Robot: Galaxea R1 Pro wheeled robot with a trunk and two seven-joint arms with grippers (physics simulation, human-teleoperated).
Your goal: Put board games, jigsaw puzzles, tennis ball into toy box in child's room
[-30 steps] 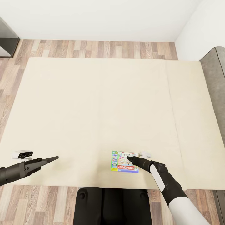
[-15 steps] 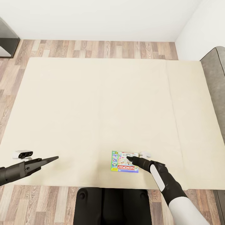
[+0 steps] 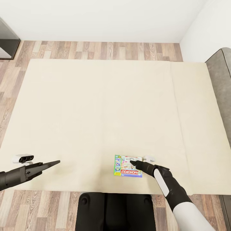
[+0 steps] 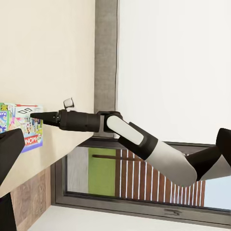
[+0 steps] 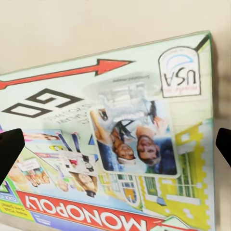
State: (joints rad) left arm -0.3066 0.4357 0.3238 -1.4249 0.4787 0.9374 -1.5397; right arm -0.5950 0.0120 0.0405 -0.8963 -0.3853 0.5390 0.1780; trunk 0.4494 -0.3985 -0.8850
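One open hand over Monopoly box

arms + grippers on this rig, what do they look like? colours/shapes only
Both arms are matte black with glossy white shell panels on the forearm. The right gripper and left gripper are black and taper to slim pointed fingers. A small white camera module with two dark lenses sits by the left wrist. No cables or markings visible.
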